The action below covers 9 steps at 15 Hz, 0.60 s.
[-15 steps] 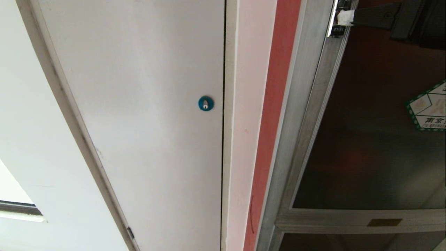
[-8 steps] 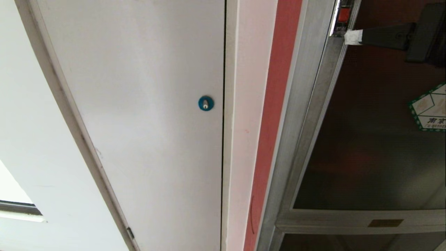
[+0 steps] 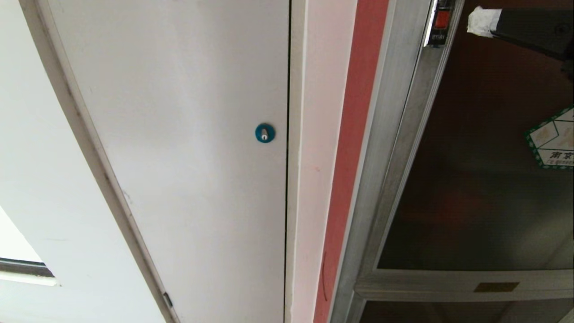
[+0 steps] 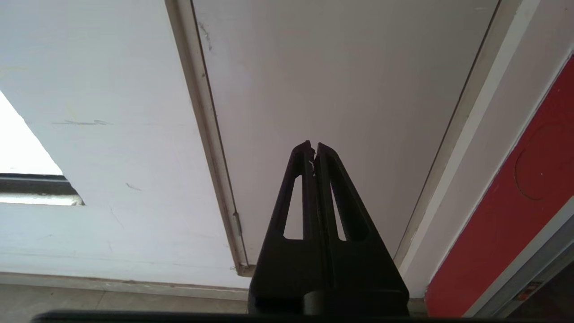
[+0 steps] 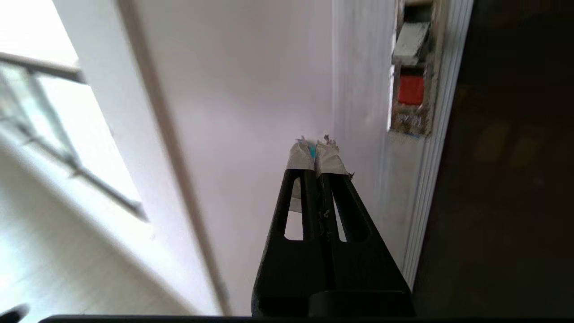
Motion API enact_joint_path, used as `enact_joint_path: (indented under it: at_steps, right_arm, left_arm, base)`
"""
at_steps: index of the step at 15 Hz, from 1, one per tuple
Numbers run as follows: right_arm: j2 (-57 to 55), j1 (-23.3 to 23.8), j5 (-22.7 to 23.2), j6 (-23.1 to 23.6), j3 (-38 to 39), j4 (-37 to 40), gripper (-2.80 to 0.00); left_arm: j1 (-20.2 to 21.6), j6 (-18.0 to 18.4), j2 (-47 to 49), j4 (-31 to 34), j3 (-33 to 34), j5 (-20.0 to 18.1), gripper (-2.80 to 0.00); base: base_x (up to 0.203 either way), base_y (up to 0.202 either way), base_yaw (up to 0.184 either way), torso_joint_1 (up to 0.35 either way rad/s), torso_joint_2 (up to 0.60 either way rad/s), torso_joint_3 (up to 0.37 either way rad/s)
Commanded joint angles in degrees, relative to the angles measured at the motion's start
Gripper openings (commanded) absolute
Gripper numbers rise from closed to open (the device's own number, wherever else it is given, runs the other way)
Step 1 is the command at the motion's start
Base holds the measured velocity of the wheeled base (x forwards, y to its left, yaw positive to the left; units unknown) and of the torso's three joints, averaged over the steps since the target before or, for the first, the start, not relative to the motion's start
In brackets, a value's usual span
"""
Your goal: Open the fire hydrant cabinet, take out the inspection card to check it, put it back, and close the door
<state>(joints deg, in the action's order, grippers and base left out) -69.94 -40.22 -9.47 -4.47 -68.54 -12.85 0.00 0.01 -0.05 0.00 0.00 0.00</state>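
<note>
Two doors show in the head view: one plain white door [image 3: 179,134] carrying a single round blue lock [image 3: 265,133], and one dark tinted glass door [image 3: 484,179] in a silver frame, bearing one green-edged hexagonal sticker [image 3: 554,143] and one small red latch [image 3: 442,19]. Below that glass door sits one lower dark panel [image 3: 448,313], with a single small brass-coloured label [image 3: 497,286] on the rail above it. Two grippers appear, the left gripper [image 4: 314,146] and the right gripper [image 5: 315,142], each with two fingers pressed together, and only the right pair has tape-wrapped tips.
</note>
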Motion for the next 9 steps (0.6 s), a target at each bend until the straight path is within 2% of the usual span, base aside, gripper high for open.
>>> enact_joint_path:
  at_steps: [1,3,5,6,9]
  right_arm:
    - [-0.5,-3.2,-7.7,2.6,2.6,-6.5,-2.8]
    - [-2.6,-3.8,-12.9,7.8,5.9,-15.4,-2.8]
    - [-3.8,-4.0,-15.8,12.3,9.9,-23.1,-2.8]
    - [-4.8,-4.0,-16.9,13.9,11.0,-26.5,0.0]
    - [-7.4,-4.0,-18.6,15.7,12.0,-33.1,0.0]
  left_arm:
    - [0.0,0.0,0.0,0.0,0.0,0.0,-2.8]
    - [0.0,0.0,0.0,0.0,0.0,0.0,-2.8]
    - [0.0,0.0,0.0,0.0,0.0,0.0,-2.8]
    - [0.0,0.0,0.0,0.0,0.0,0.0,-2.8]
    - [0.0,0.0,0.0,0.0,0.0,0.0,-2.8]
  base:
    - [0.0,0.0,0.0,0.0,0.0,0.0]
    - [0.0,0.0,0.0,0.0,0.0,0.0]
    - [0.0,0.0,0.0,0.0,0.0,0.0]
    - [0.0,0.0,0.0,0.0,0.0,0.0]
    - [0.0,0.0,0.0,0.0,0.0,0.0]
